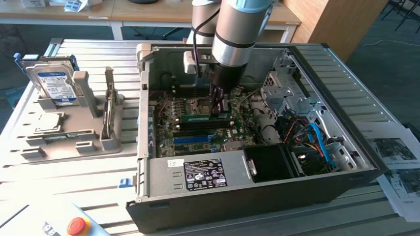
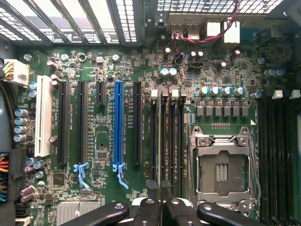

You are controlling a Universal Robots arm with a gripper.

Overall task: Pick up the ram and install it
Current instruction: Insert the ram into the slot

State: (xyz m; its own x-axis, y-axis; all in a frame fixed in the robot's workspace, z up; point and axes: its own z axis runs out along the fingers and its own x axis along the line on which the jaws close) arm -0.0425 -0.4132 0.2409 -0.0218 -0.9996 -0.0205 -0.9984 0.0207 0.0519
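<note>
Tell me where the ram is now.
In the exterior view, the ram is inside the case, mid-motherboard, held by the gripper; it stands edge-on at the black memory slots beside the empty processor socket.

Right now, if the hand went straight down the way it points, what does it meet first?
The ram gripped in the hand would meet the black memory slots first, beside the processor socket. Whether it already touches them is unclear.
</note>
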